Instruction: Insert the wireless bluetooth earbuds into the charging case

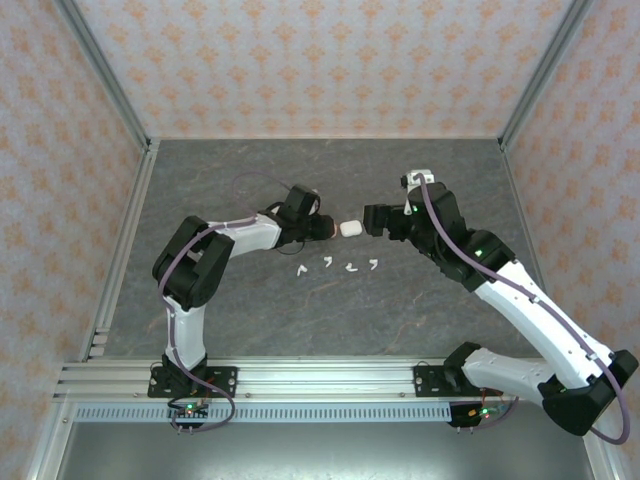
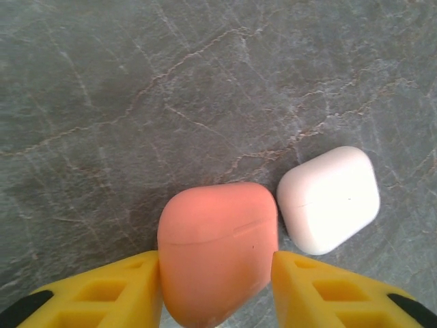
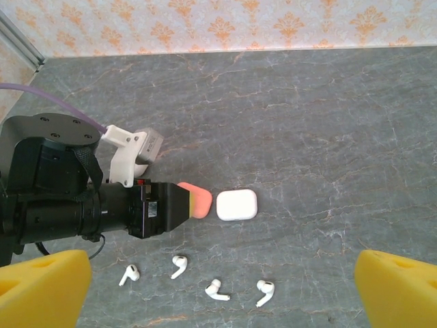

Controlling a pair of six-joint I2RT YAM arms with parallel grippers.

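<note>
A grey, marble-veined tabletop [image 1: 250, 180] sits inside walls papered with orange floral motifs [image 1: 320, 60]. Four tiny white hook-shaped plastic earbuds [image 3: 179, 266] lie loose in a row near a white pebble-shaped case [image 2: 329, 198]. The left gripper [image 2: 217, 263] has its yellow fingers either side of a salmon-pink case [image 2: 215, 225]. Whether it grips the case is unclear, and the case's near end is cut off. The right gripper [image 1: 368, 219] gapes wide, empty.

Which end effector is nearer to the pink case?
Left. The left end effector straddles the pink case, one finger on each side. The right end effector stands open farther off, on the far side of the white case.
</note>
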